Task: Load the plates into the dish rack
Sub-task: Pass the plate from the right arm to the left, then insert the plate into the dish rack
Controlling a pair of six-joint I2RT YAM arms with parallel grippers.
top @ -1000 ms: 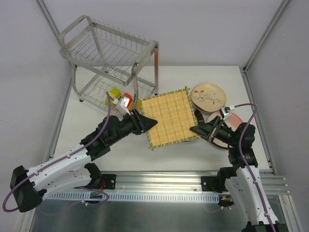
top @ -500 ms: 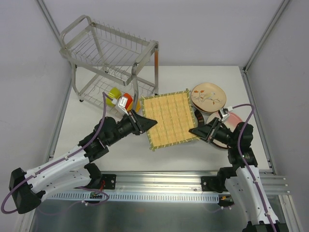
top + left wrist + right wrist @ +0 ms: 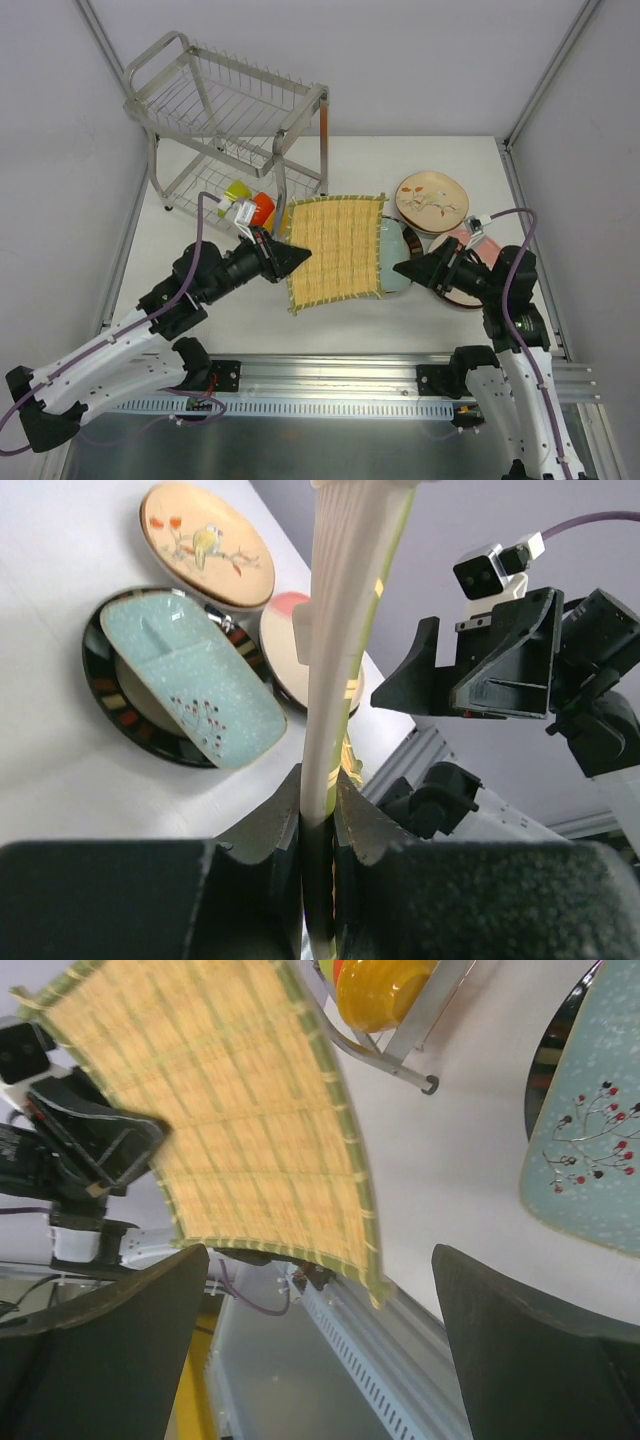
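left gripper [image 3: 320,798]: closed tight on the near edge of the yellow woven plate [image 3: 335,250], one finger on each face
right gripper [image 3: 400,270]: jaws spread wide and holding nothing; it stands just past the yellow plate's far edge, apart from it
yellow plate, position: reaches straight out from the left fingertips towards the right gripper, with no other hold on it
yellow plate, direction: tilted. From above, the woven face shows as a narrowed panel, and the left wrist camera sees it edge-on. The woven face is turned towards the right gripper's camera.
teal plate [image 3: 195,685]: flat on the dark-rimmed plate [image 3: 100,670], just off the yellow plate's far edge and close in front of the right gripper
floral plate [image 3: 432,198]: flat on the table [image 3: 440,155], beyond the right gripper
dish rack [image 3: 225,110]: beyond the left gripper, close beside the held plate, with a yellow bowl [image 3: 236,190] and an orange bowl [image 3: 262,207] on its lower tier
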